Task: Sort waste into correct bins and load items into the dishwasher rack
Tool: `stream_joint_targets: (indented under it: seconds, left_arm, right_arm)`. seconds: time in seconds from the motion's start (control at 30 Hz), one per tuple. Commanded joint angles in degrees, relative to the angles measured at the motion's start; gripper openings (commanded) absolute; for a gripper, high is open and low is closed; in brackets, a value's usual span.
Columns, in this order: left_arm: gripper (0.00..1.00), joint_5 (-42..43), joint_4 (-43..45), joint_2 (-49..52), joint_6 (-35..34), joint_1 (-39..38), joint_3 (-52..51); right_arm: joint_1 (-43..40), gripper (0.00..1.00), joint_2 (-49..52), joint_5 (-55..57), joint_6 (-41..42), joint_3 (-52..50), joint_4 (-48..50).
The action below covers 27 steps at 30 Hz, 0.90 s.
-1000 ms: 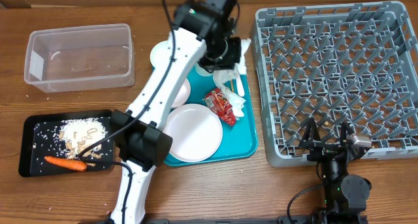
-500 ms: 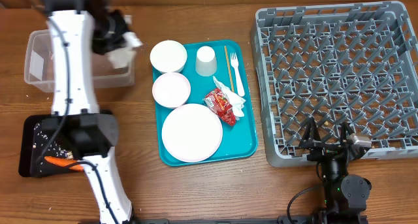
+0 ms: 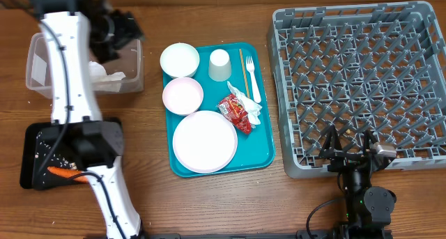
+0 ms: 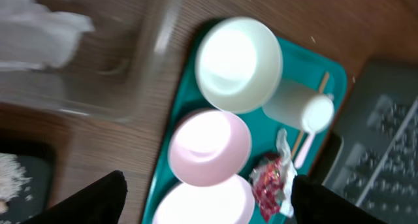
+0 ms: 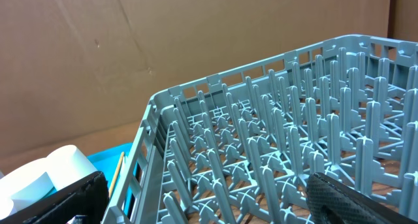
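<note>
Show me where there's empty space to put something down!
The dishwasher rack holds nothing. Bare wood lies in front of the teal tray, and in a strip between it and the clear tub. The tray itself is crowded.

Wooden table (image 3: 209,197) carried four things. Tub (image 3: 33,65) sat at far left corner. Black tray (image 3: 31,171) lay at left edge, nearer front. Teal tray (image 3: 263,138) lay mid-table. Rack (image 3: 362,79) filled right side, just beside teal tray.

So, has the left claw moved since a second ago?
Yes. From overhead, the left claw swung left, from above the teal tray's far end to over the clear tub.
</note>
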Motion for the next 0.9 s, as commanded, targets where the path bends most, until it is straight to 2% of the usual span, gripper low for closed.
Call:
stream_joint_targets:
  seconds: [0.0, 0.17, 0.3, 0.33, 0.47, 0.53, 0.6, 0.7, 0.83, 0.87]
  left_arm:
    - [0.82, 2.62, -0.55, -0.66, 5.2, -9.55, 1.29]
    - [0.75, -3.85, -0.13, 1.97, 4.85, -25.59, 0.94]
    - [0.75, -4.26, -0.66, 8.74, 0.02, -34.18, 0.94]
    - [0.73, -3.39, -1.22, 11.65, -2.62, -35.56, 0.94]
    - [0.69, 6.19, -0.57, 19.43, -2.36, -37.03, 0.94]
    - [0.61, 9.44, -1.01, 21.84, -2.36, -37.11, 0.94]
    - [0.57, 8.68, -0.5, 22.73, -2.38, -37.11, 0.94]
    - [0.61, 5.07, 0.35, 22.75, -2.4, -37.11, 0.94]
    - [0.5, 2.21, 0.72, 22.86, -2.4, -37.11, 0.94]
    - [0.5, 2.23, 0.68, 22.91, -2.4, -37.11, 0.94]
  right_arm:
    - [-0.22, 1.0, -0.44, -0.11, -0.37, -0.59, 0.33]
    - [-0.22, 1.0, -0.44, -0.11, -0.37, -0.59, 0.31]
    - [-0.22, 1.0, -0.44, -0.11, -0.37, -0.59, 0.33]
    - [-0.22, 1.0, -0.44, -0.11, -0.37, -0.59, 0.31]
    - [-0.22, 1.0, -0.44, -0.11, -0.37, -0.59, 0.33]
    - [-0.22, 1.0, -0.44, -0.11, -0.37, -0.59, 0.31]
    - [-0.22, 1.0, -0.44, -0.11, -0.37, -0.59, 0.31]
    - [-0.22, 1.0, -0.44, -0.11, -0.37, -0.59, 0.31]
    - [-0.22, 1.0, -0.44, -0.11, -0.37, -0.59, 0.33]
    - [-0.22, 1.0, -0.44, -0.11, -0.37, -0.59, 0.33]
